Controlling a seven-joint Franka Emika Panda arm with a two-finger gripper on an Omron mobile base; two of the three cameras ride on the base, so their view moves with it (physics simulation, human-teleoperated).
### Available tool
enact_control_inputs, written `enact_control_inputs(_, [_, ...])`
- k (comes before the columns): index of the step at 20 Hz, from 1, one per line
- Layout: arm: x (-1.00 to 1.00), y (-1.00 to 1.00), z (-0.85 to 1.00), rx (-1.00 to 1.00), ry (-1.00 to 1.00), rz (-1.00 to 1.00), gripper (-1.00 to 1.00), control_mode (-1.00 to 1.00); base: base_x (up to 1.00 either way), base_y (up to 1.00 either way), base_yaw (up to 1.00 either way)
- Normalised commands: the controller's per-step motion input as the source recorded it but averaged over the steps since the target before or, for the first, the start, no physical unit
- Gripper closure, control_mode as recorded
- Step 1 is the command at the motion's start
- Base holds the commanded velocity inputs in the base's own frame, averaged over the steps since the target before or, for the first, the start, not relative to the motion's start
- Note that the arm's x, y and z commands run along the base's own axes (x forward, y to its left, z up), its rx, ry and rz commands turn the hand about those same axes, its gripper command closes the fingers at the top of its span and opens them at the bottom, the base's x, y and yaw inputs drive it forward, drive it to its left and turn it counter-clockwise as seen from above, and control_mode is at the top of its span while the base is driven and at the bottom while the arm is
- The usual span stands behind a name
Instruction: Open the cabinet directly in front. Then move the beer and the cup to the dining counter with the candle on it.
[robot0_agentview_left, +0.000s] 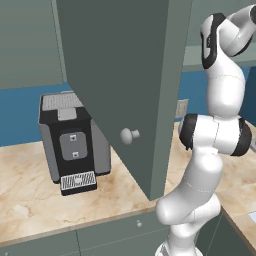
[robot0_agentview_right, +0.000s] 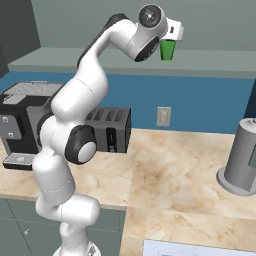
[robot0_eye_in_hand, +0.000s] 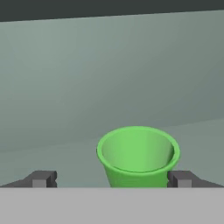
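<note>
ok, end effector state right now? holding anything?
End effector: open, holding nothing. Its fingertips stand wide on either side of the green cup, not closed on it.

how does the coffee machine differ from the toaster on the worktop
The coffee machine is taller and boxier, grey with black, and has a drip tray at its foot; the toaster is lower, grey and black, with slots on top. The coffee machine stands at the far left, the toaster nearer the wall outlet. Both sit upright on the marble worktop against the blue wall.
</note>
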Motion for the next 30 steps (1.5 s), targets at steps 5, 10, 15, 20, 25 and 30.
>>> enact_control_inputs(5, [0.01, 0.0, 0.04, 0.0, 0.0, 0.0, -1.0, -1.0, 0.0, 0.0, 0.0])
enact_control_inputs(10, [0.04, 0.0, 0.17, 0.0, 0.0, 0.0, -1.0, -1.0, 0.0, 0.0, 0.0])
enact_control_inputs(15, [0.2, 0.0, 0.07, 0.0, 0.0, 0.0, -1.0, -1.0, 0.0, 0.0, 0.0])
enact_control_inputs(20, [0.37, 0.0, 0.0, 0.0, 0.0, 0.0, -1.0, -1.0, 0.0, 0.0, 0.0])
enact_control_inputs(25, [0.33, 0.0, 0.0, 0.0, 0.0, 0.0, -1.0, -1.0, 0.0, 0.0, 0.0])
enact_control_inputs(30, [0.19, 0.0, 0.0, 0.0, 0.02, 0.0, -1.0, -1.0, 0.0, 0.0, 0.0])
